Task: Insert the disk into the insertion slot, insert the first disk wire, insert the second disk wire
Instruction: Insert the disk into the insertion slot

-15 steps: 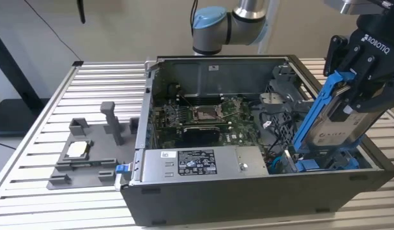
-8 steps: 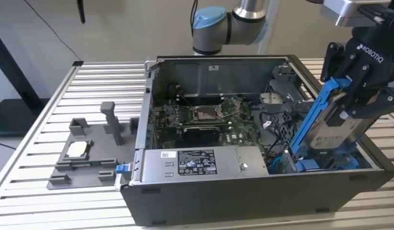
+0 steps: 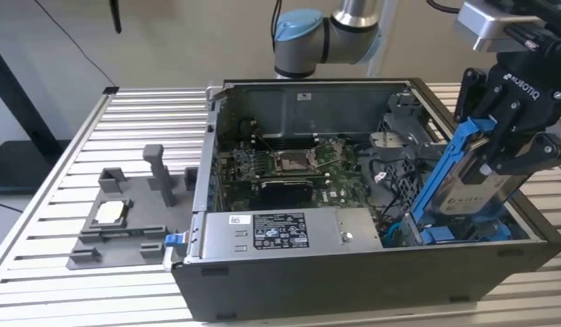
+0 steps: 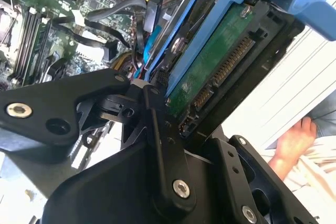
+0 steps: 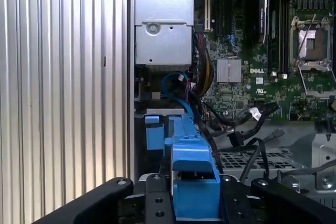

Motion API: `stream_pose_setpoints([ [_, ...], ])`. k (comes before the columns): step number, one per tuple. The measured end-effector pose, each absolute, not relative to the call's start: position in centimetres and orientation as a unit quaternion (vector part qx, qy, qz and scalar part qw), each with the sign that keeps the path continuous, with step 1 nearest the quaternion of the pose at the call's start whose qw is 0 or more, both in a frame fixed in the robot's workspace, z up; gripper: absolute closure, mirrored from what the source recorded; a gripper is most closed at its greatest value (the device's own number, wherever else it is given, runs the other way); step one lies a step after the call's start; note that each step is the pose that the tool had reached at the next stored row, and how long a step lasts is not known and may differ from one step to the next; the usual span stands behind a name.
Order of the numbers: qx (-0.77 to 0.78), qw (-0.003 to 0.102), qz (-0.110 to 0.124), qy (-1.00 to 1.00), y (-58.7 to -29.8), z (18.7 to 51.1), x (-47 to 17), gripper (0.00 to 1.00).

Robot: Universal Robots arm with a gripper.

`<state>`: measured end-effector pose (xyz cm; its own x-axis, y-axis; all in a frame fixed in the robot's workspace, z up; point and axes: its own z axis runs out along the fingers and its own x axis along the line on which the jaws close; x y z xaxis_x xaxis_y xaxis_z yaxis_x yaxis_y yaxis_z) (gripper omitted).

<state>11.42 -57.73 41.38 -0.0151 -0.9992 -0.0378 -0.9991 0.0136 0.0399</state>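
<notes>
My gripper (image 3: 504, 144) is shut on the disk (image 3: 469, 185), a silver-grey drive in a blue carrier frame. The disk is held steeply tilted over the case's right front corner in the exterior view. Its lower end reaches down to the insertion slot (image 3: 462, 235), a bay with blue tabs. In the second wrist view the disk (image 4: 218, 64) shows its green circuit board and connector between my black fingers (image 4: 157, 124). In the first wrist view the blue carrier (image 5: 191, 179) stands above the slot (image 5: 154, 132). Black cables (image 5: 251, 121) lie loose beside the bay; I cannot tell which are the disk wires.
The open dark computer case (image 3: 353, 279) sits on a slatted metal table (image 3: 144, 116). Inside it are a silver power-supply box (image 3: 280, 231) and the motherboard (image 3: 290, 163). A grey fixture (image 3: 121, 218) lies at the exterior view's left. A person's hand (image 4: 295, 141) is beyond the case.
</notes>
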Motion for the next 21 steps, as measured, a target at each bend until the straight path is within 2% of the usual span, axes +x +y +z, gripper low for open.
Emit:
stream_pose_setpoints([
  [21, 0.702, -0.001, -0.029, -0.712, -57.8, 38.0, 11.6, 0.67],
])
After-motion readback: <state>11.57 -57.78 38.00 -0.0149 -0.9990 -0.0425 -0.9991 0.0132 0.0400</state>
